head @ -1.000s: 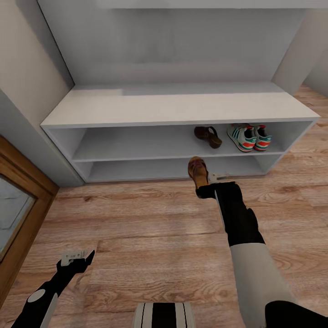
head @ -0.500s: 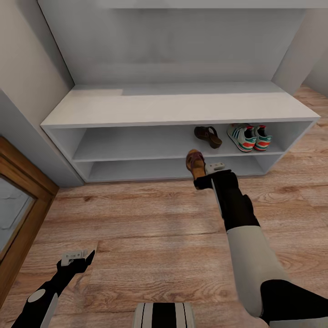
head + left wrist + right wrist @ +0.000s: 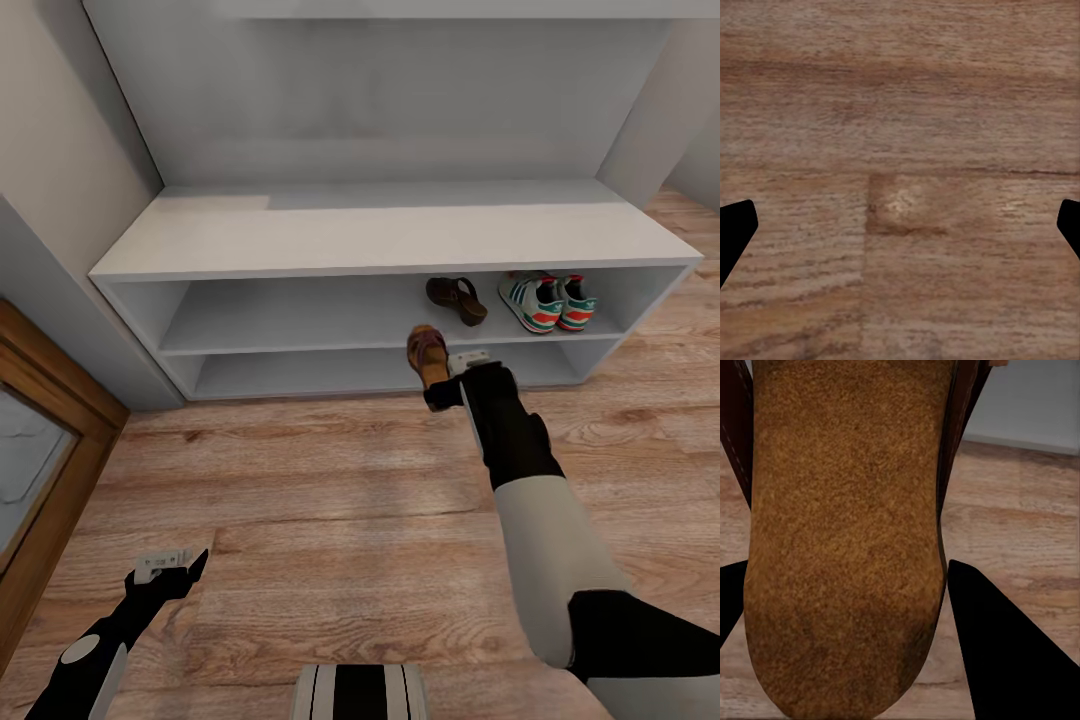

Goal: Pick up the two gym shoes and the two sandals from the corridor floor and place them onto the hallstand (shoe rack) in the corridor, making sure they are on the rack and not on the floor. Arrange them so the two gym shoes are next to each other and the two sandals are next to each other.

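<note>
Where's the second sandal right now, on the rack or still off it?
Off it. The second sandal is held in the right end effector in front of the hallstand, while the first sandal lies on the upper shelf.

no readable text, labels or numbers anywhere

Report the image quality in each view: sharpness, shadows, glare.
Head view: even, soft light; the hallstand top is washed pale, its shelves shaded, the two gym shoes slightly soft. Left wrist view: blurry corridor floor grain with one pale glare spot. Right wrist view: the held sandal sits very close, its footbed grainy, edges soft.
</note>
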Controlling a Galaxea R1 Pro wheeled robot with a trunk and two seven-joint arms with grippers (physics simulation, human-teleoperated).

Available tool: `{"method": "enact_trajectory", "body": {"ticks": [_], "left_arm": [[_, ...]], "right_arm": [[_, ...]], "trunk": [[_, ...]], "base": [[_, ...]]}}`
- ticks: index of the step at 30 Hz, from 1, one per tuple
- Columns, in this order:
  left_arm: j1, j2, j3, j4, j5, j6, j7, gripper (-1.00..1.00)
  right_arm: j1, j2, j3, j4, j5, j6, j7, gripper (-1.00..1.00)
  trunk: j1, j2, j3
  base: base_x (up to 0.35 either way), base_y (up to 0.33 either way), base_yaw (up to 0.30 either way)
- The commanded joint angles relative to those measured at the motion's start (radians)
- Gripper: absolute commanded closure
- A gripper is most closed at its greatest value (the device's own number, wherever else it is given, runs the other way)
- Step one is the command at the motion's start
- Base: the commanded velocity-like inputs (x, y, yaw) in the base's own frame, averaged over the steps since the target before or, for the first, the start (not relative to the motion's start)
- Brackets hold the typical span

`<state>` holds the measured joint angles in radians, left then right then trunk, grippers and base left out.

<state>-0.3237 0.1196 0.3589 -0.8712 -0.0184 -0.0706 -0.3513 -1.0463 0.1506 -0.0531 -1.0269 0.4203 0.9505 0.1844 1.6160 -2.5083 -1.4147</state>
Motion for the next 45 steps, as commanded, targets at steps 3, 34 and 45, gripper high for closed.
{"method": "enact_trajectory", "body": {"ticks": [3, 34, 45], "left_arm": [[0.000, 0.000, 0.000, 0.000, 0.000, 0.000, 0.000, -1.00], [0.000, 0.000, 0.000, 0.000, 0.000, 0.000, 0.000, -1.00], [0.000, 0.000, -0.060, 0.000, 0.000, 0.001, 0.001, -1.00]], "right_arm": [[-0.054, 0.000, -0.002, 0.089, -0.004, -0.035, -0.020, 1.00], [-0.267, -0.008, -0.091, 0.476, -0.025, -0.248, -0.113, 1.00], [-0.285, -0.006, -0.100, 0.554, -0.026, -0.322, -0.143, 1.00]], "trunk": [[0.000, 0.000, 0.000], [0.000, 0.000, 0.000], [0.000, 0.000, 0.000]], "base": [[0.000, 0.000, 0.000], [0.000, 0.000, 0.000], [0.000, 0.000, 0.000]]}}
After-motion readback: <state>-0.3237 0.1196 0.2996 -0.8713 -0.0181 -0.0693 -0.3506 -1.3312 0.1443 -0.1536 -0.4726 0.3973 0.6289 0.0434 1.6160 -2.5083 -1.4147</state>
